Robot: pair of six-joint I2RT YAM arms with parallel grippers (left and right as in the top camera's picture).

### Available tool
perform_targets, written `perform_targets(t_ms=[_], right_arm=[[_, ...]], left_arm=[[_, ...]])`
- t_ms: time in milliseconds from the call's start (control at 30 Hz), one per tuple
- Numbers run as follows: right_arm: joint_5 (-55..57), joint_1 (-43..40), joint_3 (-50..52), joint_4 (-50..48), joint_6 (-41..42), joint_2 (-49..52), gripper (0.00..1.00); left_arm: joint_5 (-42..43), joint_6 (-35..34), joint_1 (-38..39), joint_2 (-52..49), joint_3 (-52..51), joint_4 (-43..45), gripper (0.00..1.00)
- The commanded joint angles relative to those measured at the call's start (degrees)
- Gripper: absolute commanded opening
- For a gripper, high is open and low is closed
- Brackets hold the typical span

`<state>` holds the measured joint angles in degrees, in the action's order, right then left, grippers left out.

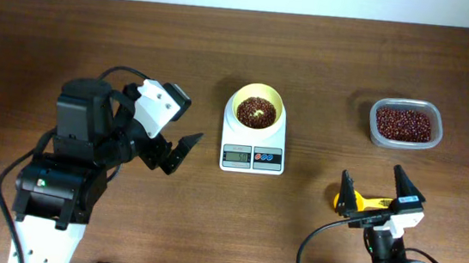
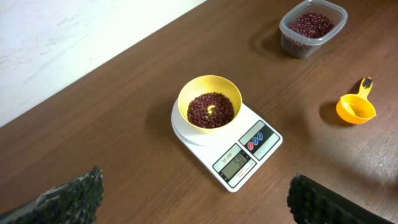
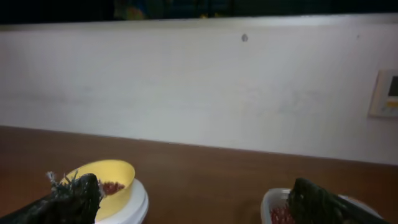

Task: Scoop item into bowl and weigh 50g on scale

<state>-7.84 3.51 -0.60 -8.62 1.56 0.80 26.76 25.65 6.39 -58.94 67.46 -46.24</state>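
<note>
Overhead: the small round pale yellow bowl (image 1: 236, 106) sits on the small white squarish digital scale (image 1: 252, 157), mid-table. It holds a loose heap of small dark red-brown beans (image 1: 256, 115). There are more beans in the clear rounded-rectangular plastic tub (image 1: 408, 103), well to the right. The yellow long-handled plastic scoop (image 1: 368, 200) lies under the right jaws, which are spread wide and grip nothing. The left jaws are also wide and empty, just beside the scale's left edge. Risk: a low rightward swing of the left arm would bump the scale, jolt the bowl, spill beans and spoil the reading.

Left wrist: the display digits are too blurred to trust, and one more scoop could overshoot. The dark brown wood-grain table (image 2: 124, 124) is otherwise bare.

Right wrist: a plain off-white wall (image 3: 199, 93) has a pale panel (image 3: 387, 93) at its right edge. Bowl and tub are only partly in frame. Risk: the right jaws coming down carelessly could flick the scoop.
</note>
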Motion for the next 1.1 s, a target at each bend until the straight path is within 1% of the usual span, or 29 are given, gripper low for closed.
perform_targets(t_ms=[0, 133, 233, 333, 433, 1067], right_arm=[[0.2, -0.3, 0.3, 4.5, 0.1, -0.6, 0.99], [3.2, -0.9, 0.3, 12.9, 0.1, -0.6, 0.99], [3.9, -0.9, 0.3, 13.0, -5.8, -0.6, 0.99], [7.3, -1.2, 0.3, 13.4, -5.9, -0.6, 0.99], [6.8, -2.8, 0.3, 13.4, -5.8, -0.6, 0.99], [6.2, -2.8, 0.3, 13.2, -5.6, -0.6, 0.99]], left_arm=[[0.0, -0.7, -0.2, 0.0, 1.0, 0.1, 0.99], [0.0, -0.7, -0.2, 0.0, 1.0, 0.1, 0.99], [0.0, -0.7, -0.2, 0.0, 1.0, 0.1, 0.99], [0.0, -0.7, -0.2, 0.0, 1.0, 0.1, 0.99], [0.0, -0.7, -0.2, 0.0, 1.0, 0.1, 0.99], [0.0, -0.7, -0.2, 0.0, 1.0, 0.1, 0.99]])
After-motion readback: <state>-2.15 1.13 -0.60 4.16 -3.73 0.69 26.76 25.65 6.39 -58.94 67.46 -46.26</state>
